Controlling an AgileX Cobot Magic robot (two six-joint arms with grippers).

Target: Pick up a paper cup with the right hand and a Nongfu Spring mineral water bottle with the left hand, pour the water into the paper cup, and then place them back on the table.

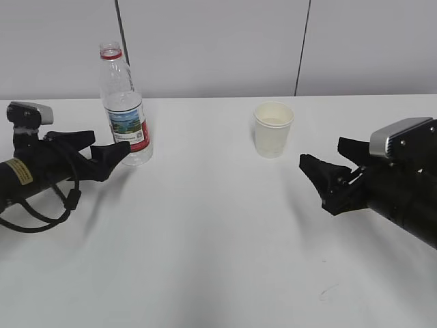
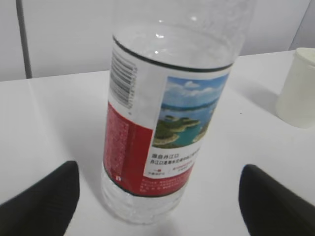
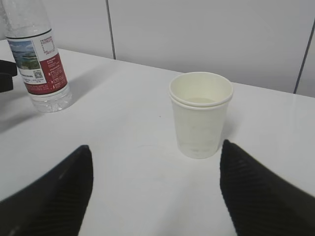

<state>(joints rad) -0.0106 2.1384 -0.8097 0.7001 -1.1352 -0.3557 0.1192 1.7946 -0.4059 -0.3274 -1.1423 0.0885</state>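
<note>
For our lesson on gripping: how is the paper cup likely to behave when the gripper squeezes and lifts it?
The paper cup looks thin-walled, so it would probably dent under a hard squeeze. It appears nearly empty, so it is likely light and easy to knock over. Its taper, narrower at the base, might let it slip downward between the right hand's open jaws.

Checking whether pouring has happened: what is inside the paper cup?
The paper cup stands upright on the table. The right wrist view shows a pale inner wall and a level surface low inside; whether that is water or the bare bottom is unclear.
</note>
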